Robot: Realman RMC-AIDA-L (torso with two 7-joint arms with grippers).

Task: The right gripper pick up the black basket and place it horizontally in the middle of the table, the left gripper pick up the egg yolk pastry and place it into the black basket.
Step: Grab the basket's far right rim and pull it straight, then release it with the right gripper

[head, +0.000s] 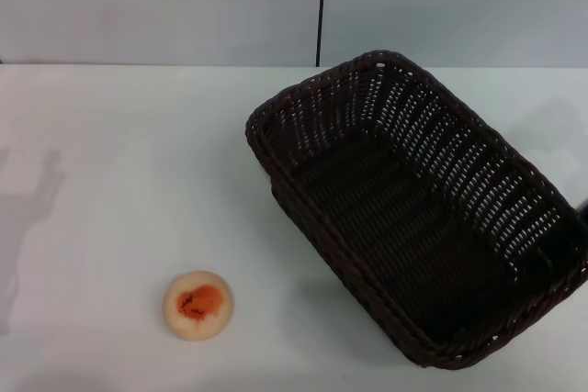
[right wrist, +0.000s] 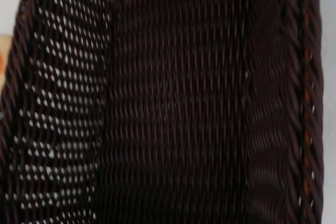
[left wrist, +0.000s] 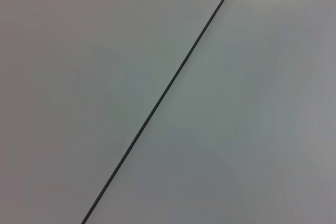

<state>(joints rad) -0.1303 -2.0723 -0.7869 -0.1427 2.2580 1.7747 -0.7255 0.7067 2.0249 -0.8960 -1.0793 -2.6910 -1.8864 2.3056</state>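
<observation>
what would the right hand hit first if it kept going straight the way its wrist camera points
Probably the woven floor of the large dark wicker basket, which fills its wrist view; depth is unclear.

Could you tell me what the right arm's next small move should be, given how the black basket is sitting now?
Probably turn the black basket level and bring it left toward the table's middle. It sits skewed at the right side, its near corner seemingly lifted, with the right gripper at its far-right rim. The egg yolk pastry waits yolk-up on the left.
</observation>
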